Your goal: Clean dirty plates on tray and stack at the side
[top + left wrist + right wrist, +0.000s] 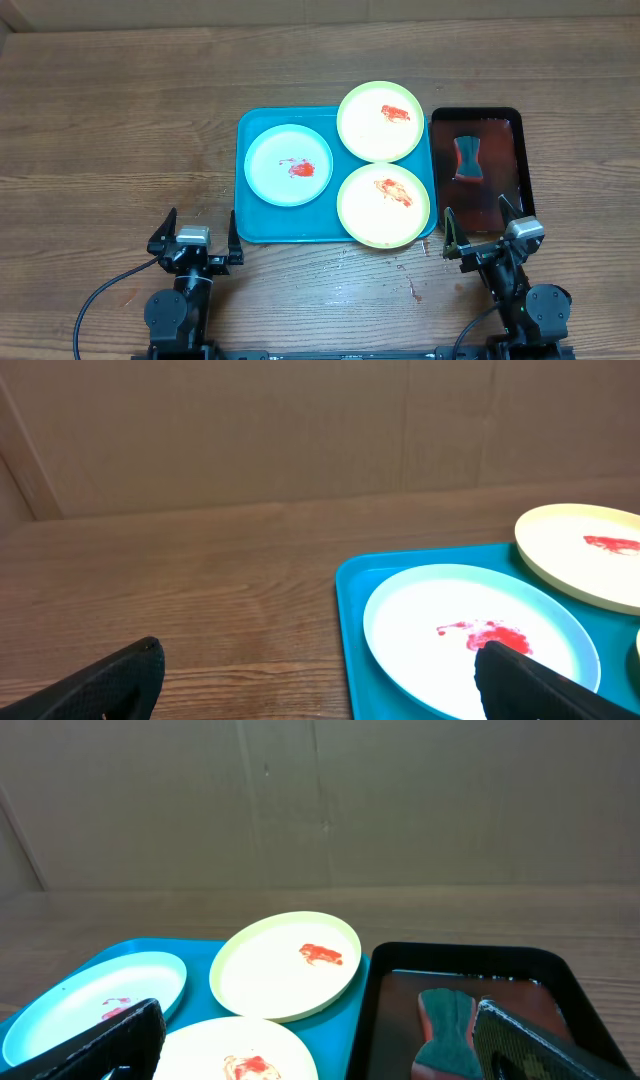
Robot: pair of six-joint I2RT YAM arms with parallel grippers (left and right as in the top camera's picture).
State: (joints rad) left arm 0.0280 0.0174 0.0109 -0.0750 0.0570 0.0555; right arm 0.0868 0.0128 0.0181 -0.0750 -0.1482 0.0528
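Sitting spread, left hand (198,222) and right hand (478,212) flank the front of the tray (252,226) holding 3 smeared plates (288,150).

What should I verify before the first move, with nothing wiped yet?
1. Grippers ready: ok. The left gripper and right gripper are both open and empty.
2. Plates clean: not ok. The blue-rimmed plate, far yellow-green plate and near yellow-green plate all show red smears.
3. Plates seated on the teal tray: ok, though both yellow-green ones overhang its rim.
4. Sponge free to grab: ok. It lies alone in the dark tray.
5. Sponge wet enough: cannot tell.
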